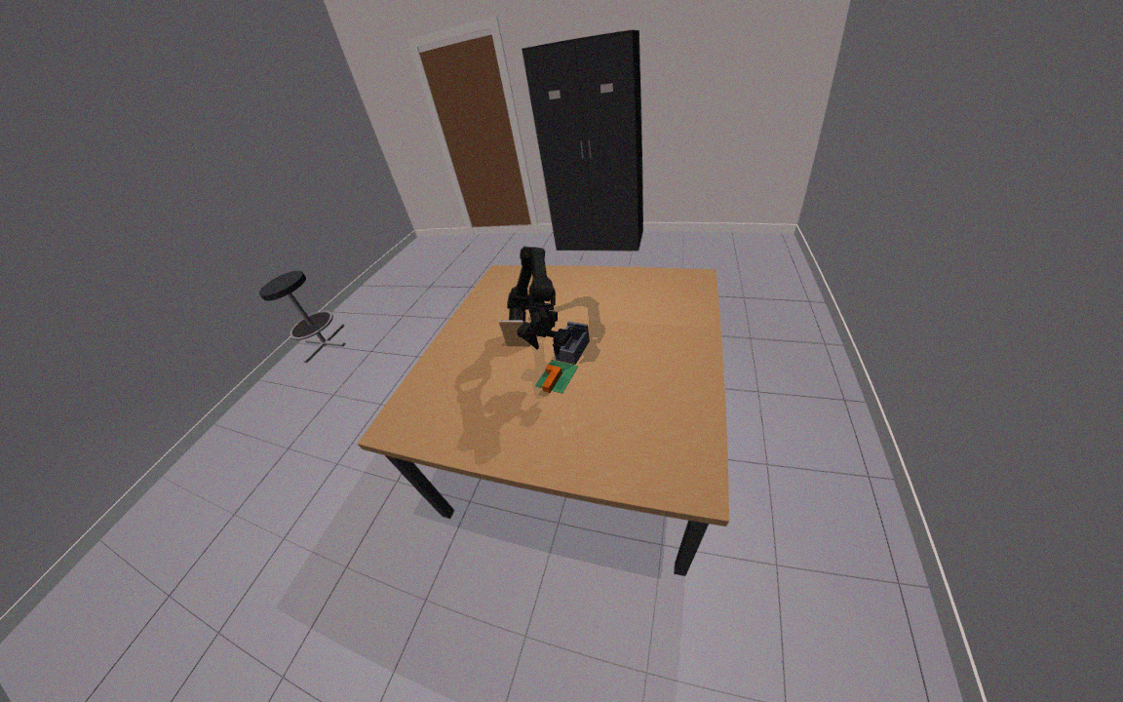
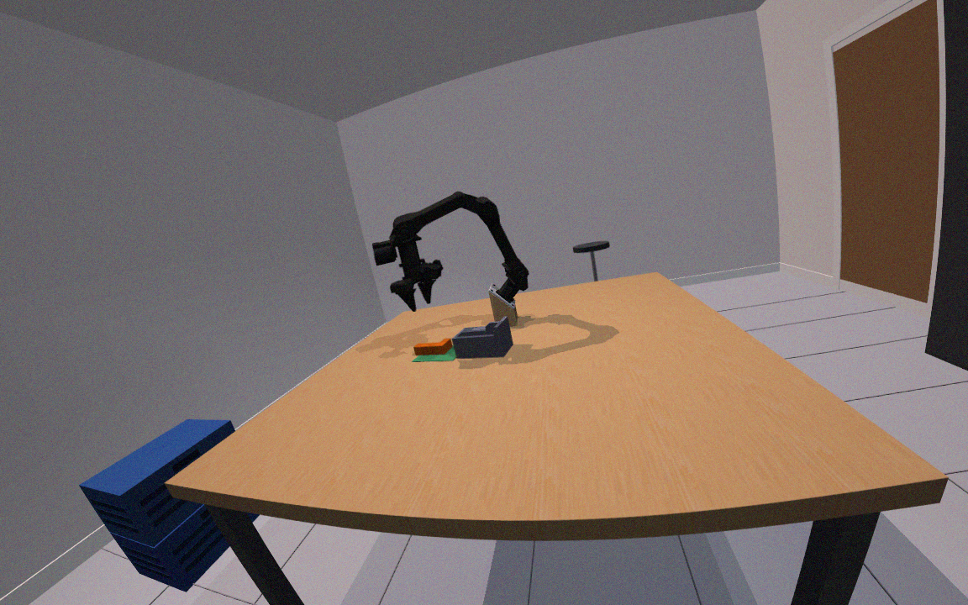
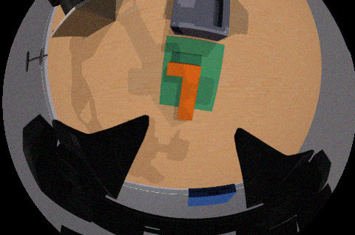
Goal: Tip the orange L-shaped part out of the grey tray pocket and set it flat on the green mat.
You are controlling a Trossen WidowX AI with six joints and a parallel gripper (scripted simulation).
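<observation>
Well below spread fingers: orange part (image 3: pixel 186 87).

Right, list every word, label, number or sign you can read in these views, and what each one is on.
No readable text in any view.
Black cabinet: two small pale rectangles near the top of its doors, blank or too small to read.
Orange L-shaped part, green mat, grey tray: plain surfaces, no markings.
Blue box beside the table: only slots, no lettering.
Gripper: plain black, open, holding nothing.
</observation>
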